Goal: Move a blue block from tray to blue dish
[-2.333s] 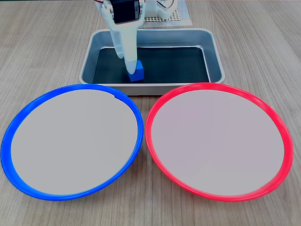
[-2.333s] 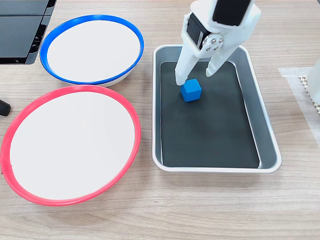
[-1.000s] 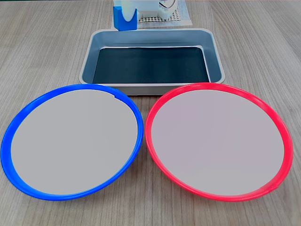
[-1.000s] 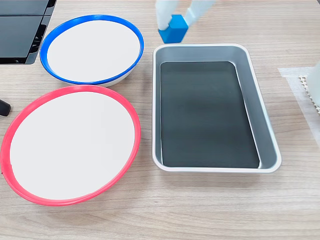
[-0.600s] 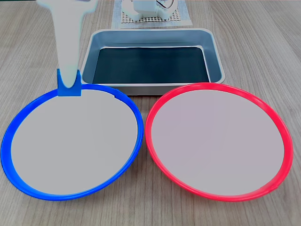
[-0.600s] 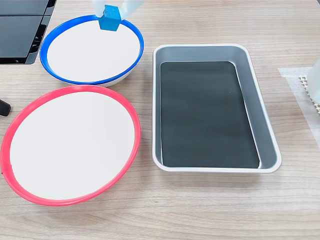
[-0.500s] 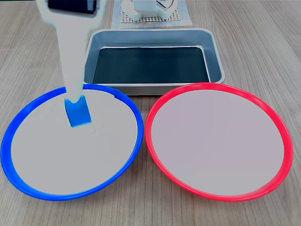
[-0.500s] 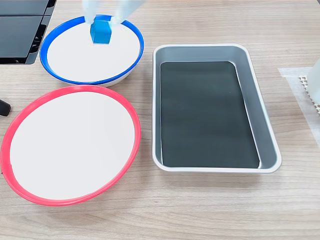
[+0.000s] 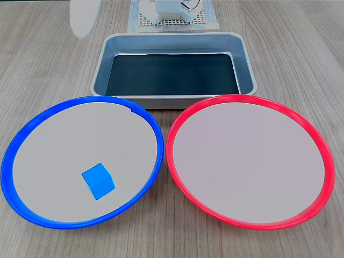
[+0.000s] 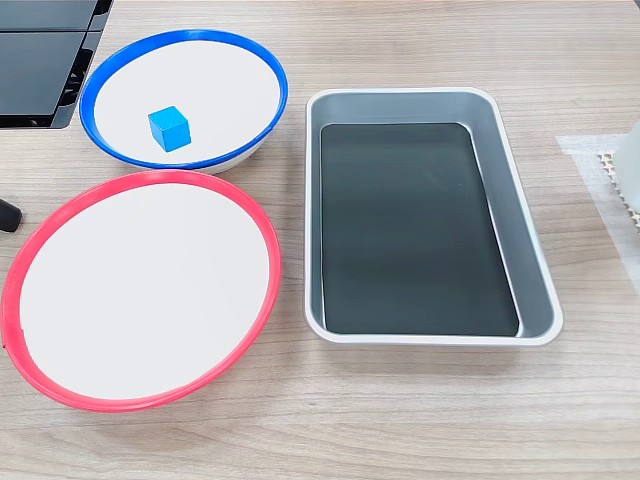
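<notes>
The blue block [image 9: 98,181] lies free on the pale centre of the blue dish [image 9: 102,99], toward its near side in a fixed view; from the side it sits left of the centre, blue block [image 10: 169,128] inside the blue dish [image 10: 185,36]. The grey tray [image 9: 172,45] holds nothing on its dark bottom, as also seen in the tray [image 10: 430,338]. A blurred white part of my gripper [image 9: 84,19] hangs high at the top left, well clear of the block; its jaws are too smeared to read.
A red-rimmed dish [image 9: 250,98] of the same size lies beside the blue one, red dish [image 10: 150,178]. The arm's white base [image 9: 166,8] stands on a perforated mat behind the tray. A dark panel [image 10: 45,60] lies at the table's corner.
The gripper carried the block from the tray over the blue dish, let it go there, and rose away toward the top of the view. The block now rests in the dish.
</notes>
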Robot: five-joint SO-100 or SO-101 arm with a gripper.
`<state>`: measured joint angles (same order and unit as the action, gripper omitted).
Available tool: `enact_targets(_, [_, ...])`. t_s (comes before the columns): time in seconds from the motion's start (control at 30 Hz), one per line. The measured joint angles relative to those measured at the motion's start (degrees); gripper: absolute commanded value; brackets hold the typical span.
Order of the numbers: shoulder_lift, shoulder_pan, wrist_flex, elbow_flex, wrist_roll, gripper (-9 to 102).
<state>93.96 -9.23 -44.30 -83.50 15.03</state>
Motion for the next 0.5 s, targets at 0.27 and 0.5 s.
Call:
enact_targets(0.27, [35.3, 8.7, 9.7, -32.6, -8.7, 0])
enact_targets(0.5, [66.5, 9.7, 13.0, -67.9, -11.9, 0])
